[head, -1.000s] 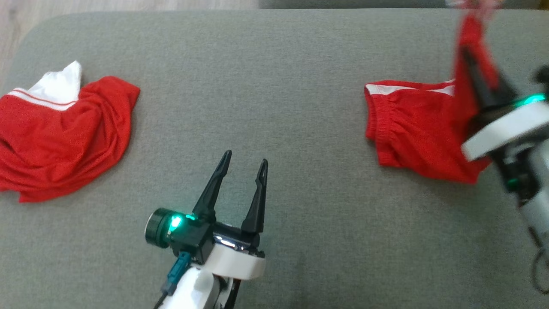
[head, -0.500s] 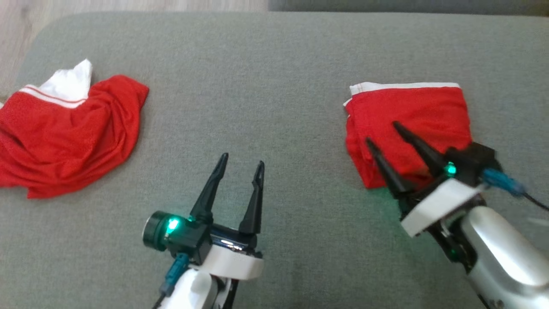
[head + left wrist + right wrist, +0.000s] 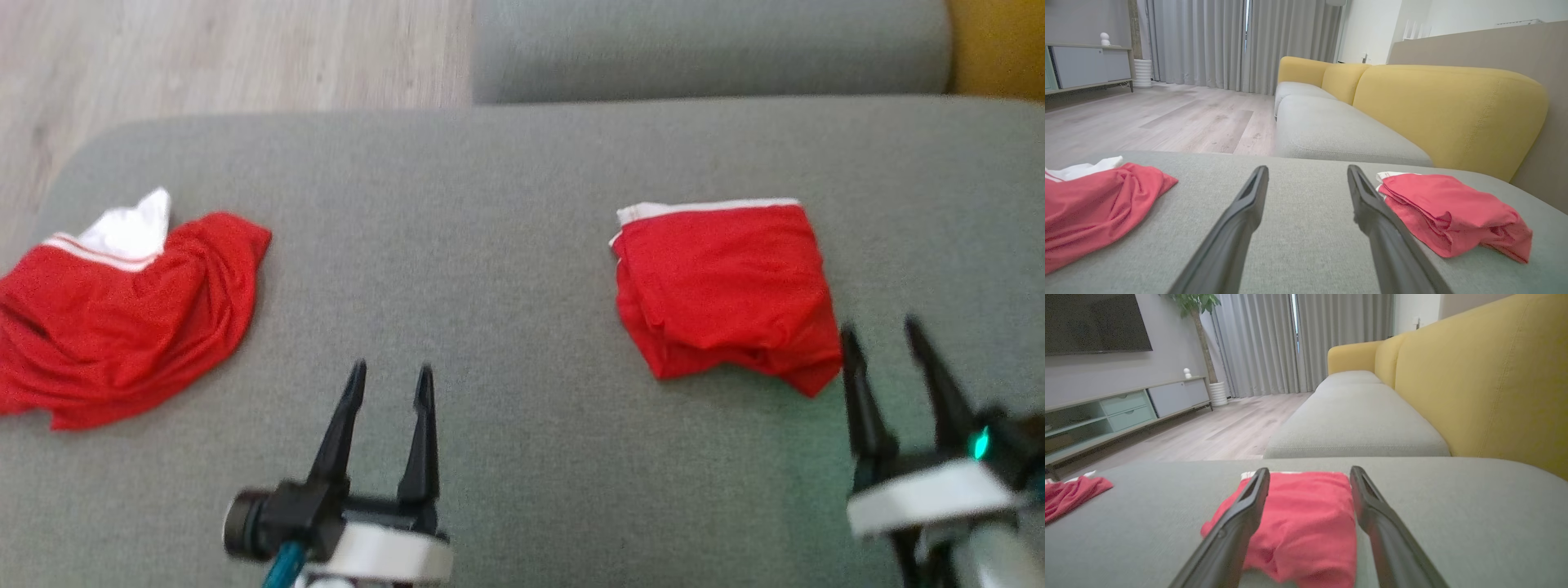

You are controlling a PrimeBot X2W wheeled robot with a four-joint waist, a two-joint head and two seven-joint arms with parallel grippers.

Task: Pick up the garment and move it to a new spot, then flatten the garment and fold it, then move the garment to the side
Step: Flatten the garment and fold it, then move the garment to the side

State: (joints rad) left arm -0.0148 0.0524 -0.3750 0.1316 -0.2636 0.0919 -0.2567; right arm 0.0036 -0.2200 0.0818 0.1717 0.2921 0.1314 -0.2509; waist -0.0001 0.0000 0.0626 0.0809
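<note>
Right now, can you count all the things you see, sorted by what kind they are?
Red garments: 2, the folded garment and the crumpled garment
End effectors: 2, the left end effector and the right end effector
Total: 4

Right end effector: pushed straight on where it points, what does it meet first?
Probably the folded red garment, lying on the grey cushion just ahead of the right end effector. Its height above the cloth is unclear, so it could skim over.
</note>
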